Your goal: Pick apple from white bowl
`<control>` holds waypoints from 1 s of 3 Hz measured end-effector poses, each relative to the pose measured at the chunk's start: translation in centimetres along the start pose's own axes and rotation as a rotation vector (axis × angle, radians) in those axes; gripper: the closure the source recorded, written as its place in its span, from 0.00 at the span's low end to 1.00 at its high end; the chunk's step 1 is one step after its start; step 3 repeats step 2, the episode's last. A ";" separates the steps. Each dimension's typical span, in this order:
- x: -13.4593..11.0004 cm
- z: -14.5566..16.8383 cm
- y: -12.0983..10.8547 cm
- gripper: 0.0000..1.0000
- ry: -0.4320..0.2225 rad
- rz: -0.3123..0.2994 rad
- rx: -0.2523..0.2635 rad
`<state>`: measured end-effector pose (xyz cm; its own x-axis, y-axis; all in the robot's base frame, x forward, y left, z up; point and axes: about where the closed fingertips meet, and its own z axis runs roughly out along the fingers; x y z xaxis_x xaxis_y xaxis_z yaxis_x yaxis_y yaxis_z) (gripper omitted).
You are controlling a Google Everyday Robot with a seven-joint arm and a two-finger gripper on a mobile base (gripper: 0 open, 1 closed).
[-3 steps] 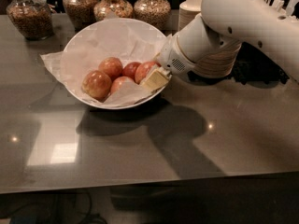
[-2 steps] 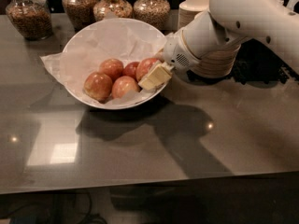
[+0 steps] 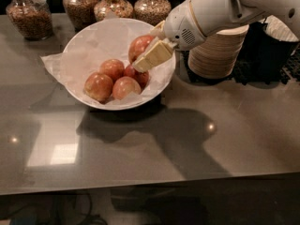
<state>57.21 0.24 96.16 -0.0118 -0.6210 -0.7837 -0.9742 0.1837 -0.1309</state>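
The white bowl, lined with crinkled white paper, stands on the grey table. My gripper is shut on the apple, red with pale streaks, and holds it lifted above the bowl's right side. One pale finger lies across the apple's front. Three yellower orange-blushed apples and a small dark-red apple lie in the bowl below.
Several glass jars of grains stand behind the bowl. A stack of beige paper bowls stands right of the bowl, under my arm. The table's front edge runs along the bottom.
My gripper has risen out of the bowl with the apple in it; before, it was low among the apples at the bowl's right side.
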 end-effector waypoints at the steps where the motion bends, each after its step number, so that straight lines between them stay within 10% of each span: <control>1: -4.3 -1.8 1.2 1.00 -0.040 -0.097 -0.017; 3: -4.3 -1.8 1.2 1.00 -0.040 -0.097 -0.018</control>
